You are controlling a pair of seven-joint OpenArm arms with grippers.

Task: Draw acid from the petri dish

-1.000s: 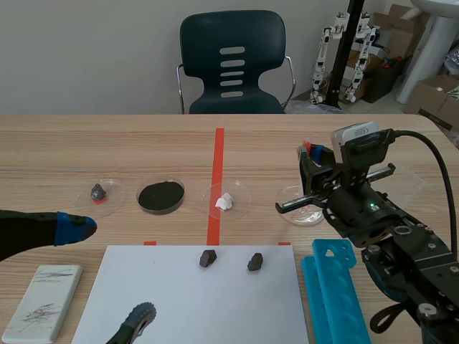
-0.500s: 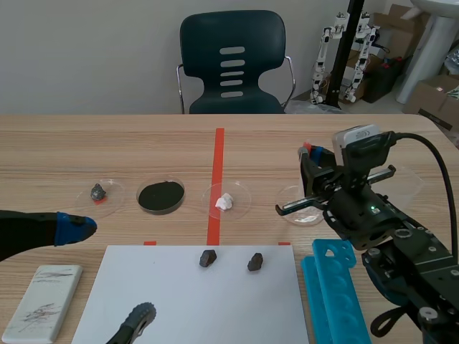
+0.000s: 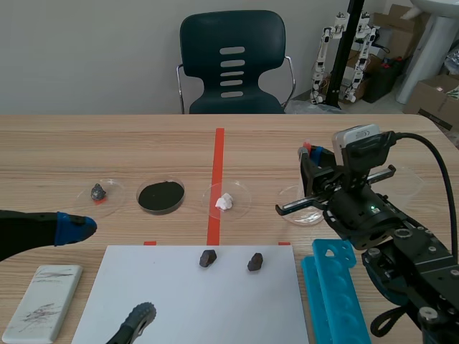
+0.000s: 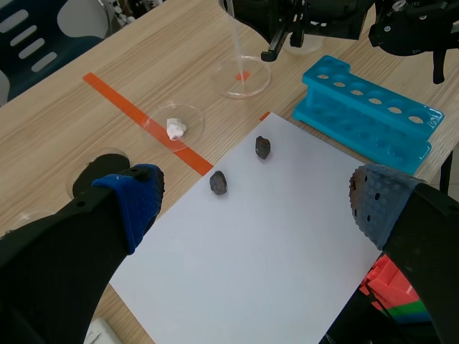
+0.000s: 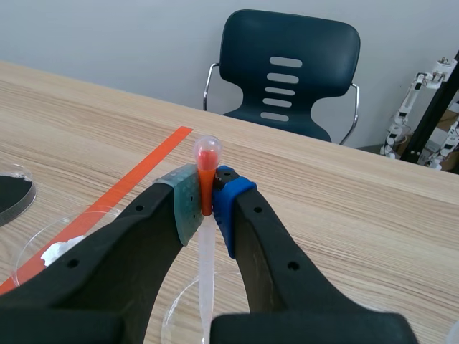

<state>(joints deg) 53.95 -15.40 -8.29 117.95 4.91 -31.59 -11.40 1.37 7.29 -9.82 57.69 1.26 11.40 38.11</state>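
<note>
The right claw (image 5: 206, 199) is clamped on the pipette's (image 5: 206, 159) red bulb, above the clear petri dish (image 3: 294, 198) on the desk (image 3: 107, 147). The stem should stay upright, dip into the liquid, then the squeeze should ease slowly. The left claw (image 4: 254, 197) hangs spread apart.

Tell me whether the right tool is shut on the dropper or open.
Shut on it: the two pads of the right tool pinch the red-bulbed clear plastic dropper by its bulb, no gap showing.
</note>
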